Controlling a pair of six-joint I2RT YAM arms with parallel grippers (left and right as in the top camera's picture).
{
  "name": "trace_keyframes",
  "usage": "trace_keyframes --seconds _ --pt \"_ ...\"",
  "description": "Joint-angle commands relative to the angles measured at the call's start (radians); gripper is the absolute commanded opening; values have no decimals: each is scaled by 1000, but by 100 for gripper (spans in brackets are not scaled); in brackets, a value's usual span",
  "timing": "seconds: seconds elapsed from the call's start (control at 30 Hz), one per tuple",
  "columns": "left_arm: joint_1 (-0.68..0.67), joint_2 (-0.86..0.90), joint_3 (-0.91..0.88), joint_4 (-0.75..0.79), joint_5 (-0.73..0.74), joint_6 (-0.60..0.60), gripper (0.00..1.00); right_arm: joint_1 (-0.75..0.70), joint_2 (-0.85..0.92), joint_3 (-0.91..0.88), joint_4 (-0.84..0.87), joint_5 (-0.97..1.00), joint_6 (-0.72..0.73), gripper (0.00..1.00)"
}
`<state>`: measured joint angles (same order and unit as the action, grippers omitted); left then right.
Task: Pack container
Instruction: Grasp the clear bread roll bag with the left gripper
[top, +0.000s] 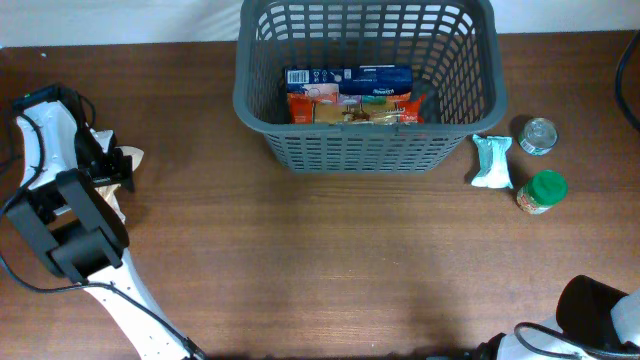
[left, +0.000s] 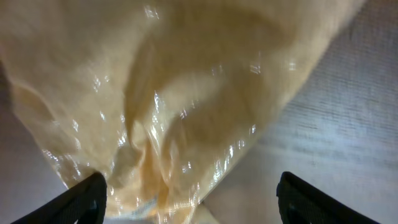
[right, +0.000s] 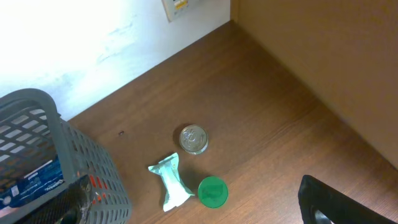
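Wooden table (top: 330, 260) holds basket (top: 365, 150), can (top: 538, 136), packet (top: 492, 162), jar (top: 543, 191) (green-lidded), tan bag (top: 131, 157).

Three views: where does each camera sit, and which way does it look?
Overhead: above the table, facing down on the basket; left arm, right arm show.
Left wrist: close over a shiny bag; both fingertips show.
Right wrist: raised, looking down at the can; a dark fingertip shows.
Overhead and right wrist share basket, can, green-lidded jar.

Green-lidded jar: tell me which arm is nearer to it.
Right. The right arm sits at the near table edge, close to the green-lidded jar; the left pincer is across the table at the far left, over a tan plastic bag.
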<state>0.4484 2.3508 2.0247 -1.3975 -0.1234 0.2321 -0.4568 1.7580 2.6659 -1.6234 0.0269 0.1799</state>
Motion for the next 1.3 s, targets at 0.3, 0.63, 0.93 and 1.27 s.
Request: trace_keyframes --seconds 0.3,0.63,0.93,1.27 --pt "19 7 -28 101 -60 -37 79 -3 0 -4 3 11 4 99" --pt "-52 -11 -23 -6 -138 -6 76 -3 0 -4 3 11 4 99" --pt "-71 -117 60 -2 -228 73 79 -3 0 -4 3 11 4 99" --pt "12 -118 53 71 -153 126 82 -3 0 -4 3 11 4 99"
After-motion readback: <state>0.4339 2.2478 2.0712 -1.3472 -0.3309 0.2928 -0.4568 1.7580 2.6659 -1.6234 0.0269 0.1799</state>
